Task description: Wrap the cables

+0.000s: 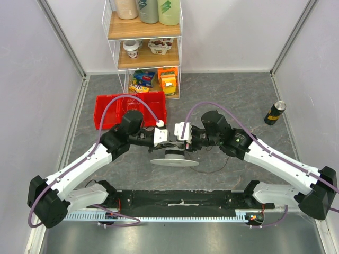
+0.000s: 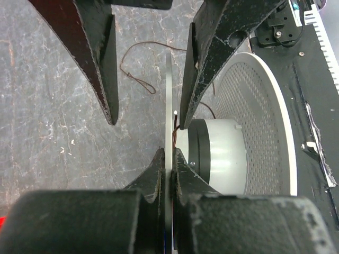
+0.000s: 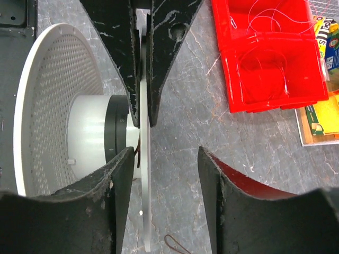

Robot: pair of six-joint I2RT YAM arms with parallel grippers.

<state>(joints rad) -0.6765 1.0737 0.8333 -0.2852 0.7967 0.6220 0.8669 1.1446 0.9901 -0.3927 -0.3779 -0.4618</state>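
Figure: shelf rack [image 1: 144, 50] and red bin [image 1: 108, 111] at rear. White spool [image 1: 170, 159] at centre. Left gripper [image 2: 168, 154] clenches 1 thin flange; right gripper [image 3: 165, 151] straddles it, released. Can [image 1: 275, 112] far right. Cable [image 2: 139, 71] trails from the hub across the floor, partly masked by fingers.

**Grey table and its load**

The mottled grey table [image 1: 228, 100] is carrying a wire shelf rack [image 1: 144, 32] at its far edge, with a red tray [image 1: 106, 114] lying just in front. A dark can [image 1: 275, 112] is standing near the right edge. A white spool [image 1: 172, 160] is held up in the left gripper, beyond the black mat [image 1: 212, 198] running along the near edge, and a hair-thin cable [image 2: 140, 84] is trailing on the table below it.
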